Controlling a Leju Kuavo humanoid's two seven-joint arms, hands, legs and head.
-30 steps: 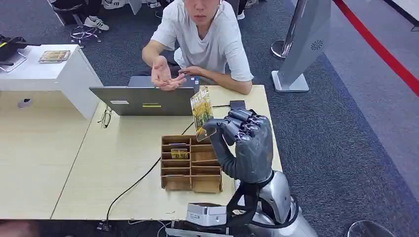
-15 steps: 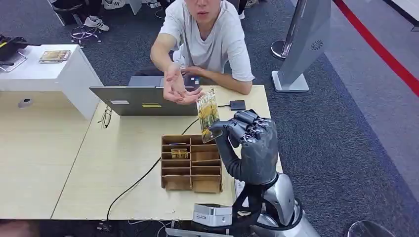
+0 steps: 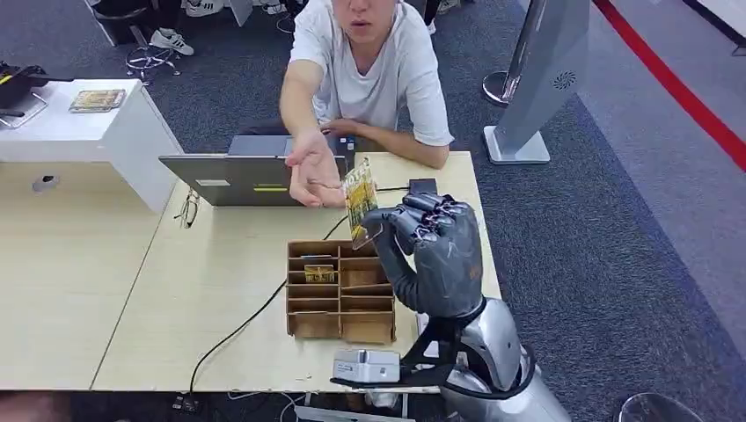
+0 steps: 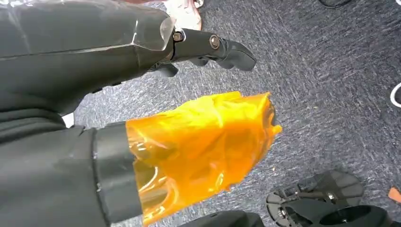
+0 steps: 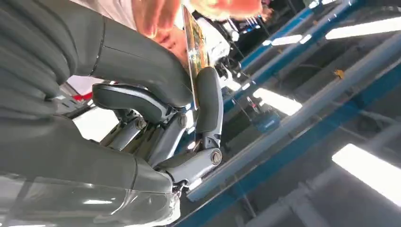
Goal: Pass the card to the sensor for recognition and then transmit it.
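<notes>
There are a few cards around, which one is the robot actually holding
The upright card pinched by the right hand, raised near the person's hand. The other card lies in the cardboard organizer.

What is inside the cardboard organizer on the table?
One yellow card lies in a left compartment of the cardboard organizer; the slot behind it holds a thin bluish-white item, and the other visible slots look empty. Its right edge is covered by the right hand.

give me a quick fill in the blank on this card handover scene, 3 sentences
1. The card is held by the robot's ____ hand.
2. The person's hand reaches over the ____ toward the card.
3. The cardboard organizer on the table lies ____ the raised card.

Missing words: right; laptop; below
</notes>
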